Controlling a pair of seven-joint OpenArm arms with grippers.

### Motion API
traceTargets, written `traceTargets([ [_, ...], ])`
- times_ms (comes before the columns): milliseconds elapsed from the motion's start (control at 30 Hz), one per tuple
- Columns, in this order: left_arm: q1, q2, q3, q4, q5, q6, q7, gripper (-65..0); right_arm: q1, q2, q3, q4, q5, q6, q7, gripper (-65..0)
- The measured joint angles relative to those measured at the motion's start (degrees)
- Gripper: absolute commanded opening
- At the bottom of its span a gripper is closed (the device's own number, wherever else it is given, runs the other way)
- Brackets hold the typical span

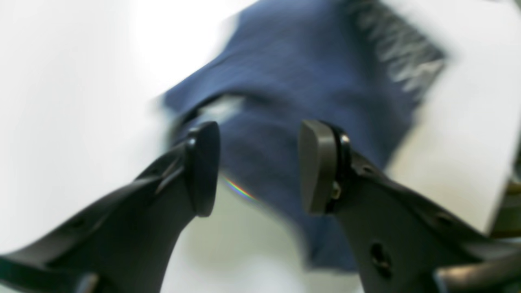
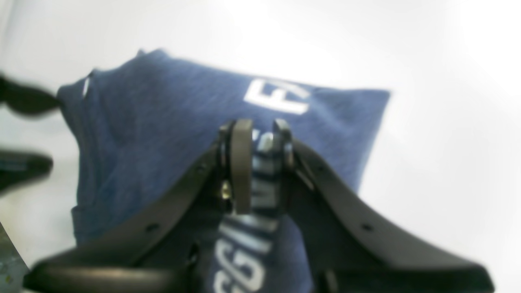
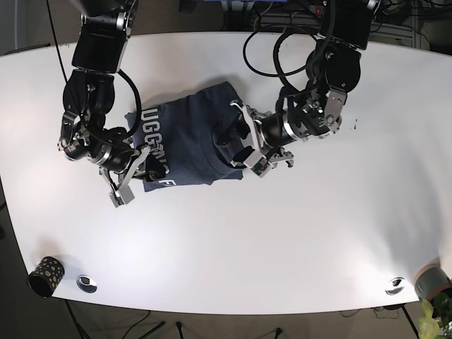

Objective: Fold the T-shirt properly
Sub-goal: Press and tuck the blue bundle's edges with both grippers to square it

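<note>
Here, right claw [image 2: 260,162] pinching T-shirt [image 3: 187,141] (printed edge), left claw [image 1: 258,167] spread.

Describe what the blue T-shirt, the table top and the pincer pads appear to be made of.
T-shirt: soft knit fabric, probably cotton, heathered navy with white printed lettering; it creases and drapes. Table: smooth white top, likely laminate, slightly glossy. Left pincer pads: matte dark moulded plastic or rubber; which one is unclear.

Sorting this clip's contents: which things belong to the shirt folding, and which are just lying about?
Part of the job:
- blue T-shirt
- left gripper, open above the shirt
- right gripper, shut on the shirt
- white table

Lying about:
- dotted cup, near table corner
- pot with plant, opposite corner
</note>
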Motion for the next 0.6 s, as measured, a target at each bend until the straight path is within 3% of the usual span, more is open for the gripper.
traceTargets([
  [200, -1.2, 2.6, 4.3, -1.8, 0.0, 0.0, -0.3, -36.3, 2.0, 0.9, -0.7, -6.0, -1.1, 0.13, 5.6, -57.1],
  [333, -1.0, 3.9, 5.1, -6.8, -0.1, 0.0, 0.0, -36.3, 2.4, 1.1, -0.6, -10.6, -5.5, 0.33, 7.8, -57.2],
  [600, -6.0, 1.1, 2.8, -15.2, -0.7, -0.5, -0.3, -36.1, 2.4, 1.1, -0.7, -15.4, -7.7, 0.42, 14.2, -57.4],
])
